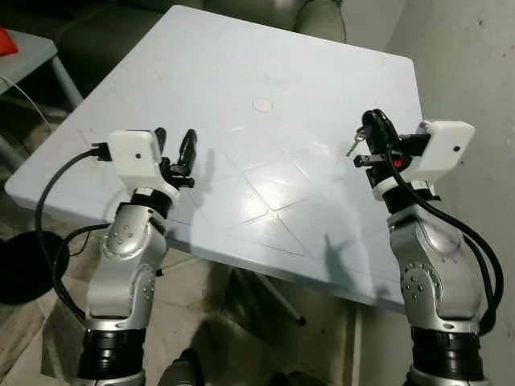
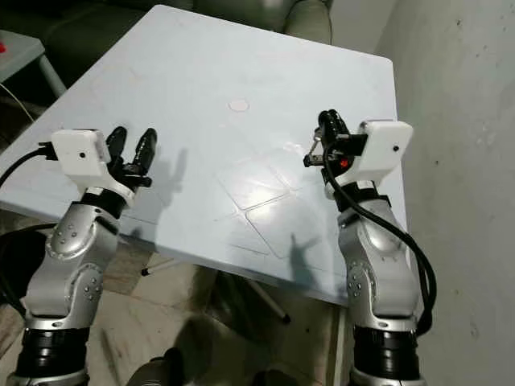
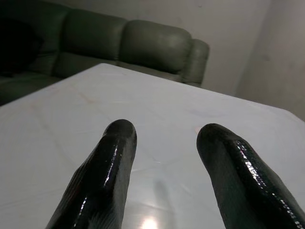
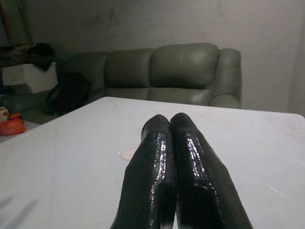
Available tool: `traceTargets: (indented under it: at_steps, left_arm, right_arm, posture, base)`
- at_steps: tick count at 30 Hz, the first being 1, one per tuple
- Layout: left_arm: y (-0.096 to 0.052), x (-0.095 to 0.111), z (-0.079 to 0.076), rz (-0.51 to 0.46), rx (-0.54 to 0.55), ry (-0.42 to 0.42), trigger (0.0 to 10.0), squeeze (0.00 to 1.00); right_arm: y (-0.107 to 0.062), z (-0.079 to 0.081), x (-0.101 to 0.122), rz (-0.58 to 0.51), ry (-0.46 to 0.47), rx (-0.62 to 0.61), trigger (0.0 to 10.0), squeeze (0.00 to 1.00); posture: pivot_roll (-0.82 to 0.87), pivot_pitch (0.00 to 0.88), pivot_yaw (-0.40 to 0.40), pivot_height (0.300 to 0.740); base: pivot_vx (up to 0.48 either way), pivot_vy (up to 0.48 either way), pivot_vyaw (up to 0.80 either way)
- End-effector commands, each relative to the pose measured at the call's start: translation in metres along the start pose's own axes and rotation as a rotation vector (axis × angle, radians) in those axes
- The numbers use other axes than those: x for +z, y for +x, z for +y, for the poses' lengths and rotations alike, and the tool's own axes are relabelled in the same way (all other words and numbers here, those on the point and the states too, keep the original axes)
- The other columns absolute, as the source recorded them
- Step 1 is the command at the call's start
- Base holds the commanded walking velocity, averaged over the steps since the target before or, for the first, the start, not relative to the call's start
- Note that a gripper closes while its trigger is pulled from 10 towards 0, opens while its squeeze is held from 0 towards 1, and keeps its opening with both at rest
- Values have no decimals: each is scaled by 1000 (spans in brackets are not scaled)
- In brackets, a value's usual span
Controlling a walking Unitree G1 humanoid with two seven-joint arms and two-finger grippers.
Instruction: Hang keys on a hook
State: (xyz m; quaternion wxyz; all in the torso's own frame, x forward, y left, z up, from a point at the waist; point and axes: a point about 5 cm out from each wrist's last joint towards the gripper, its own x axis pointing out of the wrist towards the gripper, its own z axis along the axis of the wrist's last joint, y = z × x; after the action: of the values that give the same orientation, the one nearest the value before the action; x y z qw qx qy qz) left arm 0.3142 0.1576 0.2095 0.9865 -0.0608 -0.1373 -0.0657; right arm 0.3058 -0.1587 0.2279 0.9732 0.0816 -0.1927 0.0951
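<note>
Pale blue and square, the surface [image 1: 241, 96] fills the head views, set cornerwise with a green sofa [image 4: 171, 71] beyond its far edge and a plain wall at 3 o'clock. Near the middle of the top, toward 12 o'clock, lies a small round pale disc [image 1: 262, 104]. A red object [image 1: 6, 40] sits on a side table at 10 o'clock, cut off by the frame edge.

At about 3 o'clock the right hand [image 1: 372, 133] is raised above the surface with its two black fingers pressed tight together around the keys [image 1: 356, 142]. Little of the keys shows: one small silver key pokes out from under the fingers, its long axis slanting down and toward 7 o'clock, the tip hanging free above the surface. The ring and any other keys are hidden behind the fingers. In the right wrist view the closed fingers [image 4: 167, 162] cover the keys entirely.

At about 9 o'clock the left hand [image 1: 175, 149] is held over the near edge of the surface, fingers spread wide apart with nothing between them, pointing toward 12 o'clock. Its shadow falls on the surface just to the right of the fingers.

Black cables loop from both wrists down along the silver arms.
</note>
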Motion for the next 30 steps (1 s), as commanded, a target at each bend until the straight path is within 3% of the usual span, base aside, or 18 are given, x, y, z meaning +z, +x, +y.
traceTargets:
  at_steps: [1, 10, 19, 23, 30]
  left_arm:
    - [1, 0, 0, -3, -12, 1, 10000, 0]
    - [7, -3, 5, 29, -1, 13, 10000, 0]
    - [11, -16, 7, 96, -4, -45, 10000, 0]
    - [12, -18, 5, 106, -16, -48, 10000, 0]
    - [12, -20, 3, 107, -21, -57, 10000, 0]
  right_arm:
    - [-3, -4, 5, -28, -4, -25, 10000, 0]
    - [-1, 0, -2, 10, -24, -22, 10000, 0]
    - [0, 0, -13, 61, -66, -32, 10000, 0]
    - [-1, -1, -16, 77, -68, -39, 10000, 0]
    - [-1, -2, -18, 93, -71, -43, 10000, 0]
  posture:
    - [-48, 117, -49, 740]
    - [-39, 100, -48, 740]
    - [-45, 81, -44, 740]
    - [-47, 76, -44, 740]
    - [-51, 65, -46, 740]
  base:
    - [0, 0, 0]
    - [0, 0, 0]
    - [0, 0, 0]
    - [0, 391, -130]
    - [0, 476, -743]
